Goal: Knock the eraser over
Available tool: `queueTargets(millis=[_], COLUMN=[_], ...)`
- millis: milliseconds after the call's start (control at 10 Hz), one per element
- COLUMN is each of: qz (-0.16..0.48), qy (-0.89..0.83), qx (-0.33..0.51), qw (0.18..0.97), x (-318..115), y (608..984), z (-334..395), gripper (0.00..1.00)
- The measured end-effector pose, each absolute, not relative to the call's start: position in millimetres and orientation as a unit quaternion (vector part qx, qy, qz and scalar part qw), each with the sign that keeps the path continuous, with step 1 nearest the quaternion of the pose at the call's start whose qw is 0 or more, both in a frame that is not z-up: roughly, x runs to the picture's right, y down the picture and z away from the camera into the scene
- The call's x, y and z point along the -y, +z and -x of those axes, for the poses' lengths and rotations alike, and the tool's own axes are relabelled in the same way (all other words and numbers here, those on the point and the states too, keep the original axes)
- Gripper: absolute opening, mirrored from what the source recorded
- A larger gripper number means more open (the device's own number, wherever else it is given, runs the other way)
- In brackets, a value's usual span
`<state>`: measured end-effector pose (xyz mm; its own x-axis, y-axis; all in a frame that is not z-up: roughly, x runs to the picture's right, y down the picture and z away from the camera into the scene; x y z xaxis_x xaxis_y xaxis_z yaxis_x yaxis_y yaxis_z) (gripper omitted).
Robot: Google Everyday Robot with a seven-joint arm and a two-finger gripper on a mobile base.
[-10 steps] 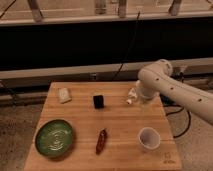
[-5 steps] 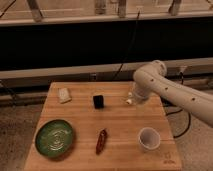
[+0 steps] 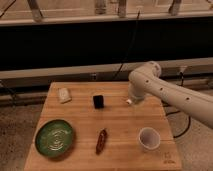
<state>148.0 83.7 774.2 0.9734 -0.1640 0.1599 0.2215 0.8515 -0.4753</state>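
Note:
The eraser (image 3: 99, 101) is a small black block standing upright on the wooden table (image 3: 120, 125), near the back middle. My gripper (image 3: 129, 101) hangs from the white arm to the right of the eraser, well above the table top, with a gap of bare wood between them. It holds nothing that I can see.
A pale whitish lump (image 3: 64, 94) lies at the back left. A green plate (image 3: 55, 138) sits at the front left. A reddish-brown oblong thing (image 3: 101, 140) lies at the front middle. A white cup (image 3: 148, 138) stands at the front right.
The arm and gripper have moved left along the back of the table, toward the eraser. The eraser has not moved.

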Motion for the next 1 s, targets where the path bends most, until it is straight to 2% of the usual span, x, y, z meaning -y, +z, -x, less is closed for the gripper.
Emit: queueTargets(millis=[1000], qz=[0.242], qy=[-0.13], qx=[0.069], qw=[0.959], x=[-91.0], y=[792.5], z=[-117.5], gripper=[0.8])
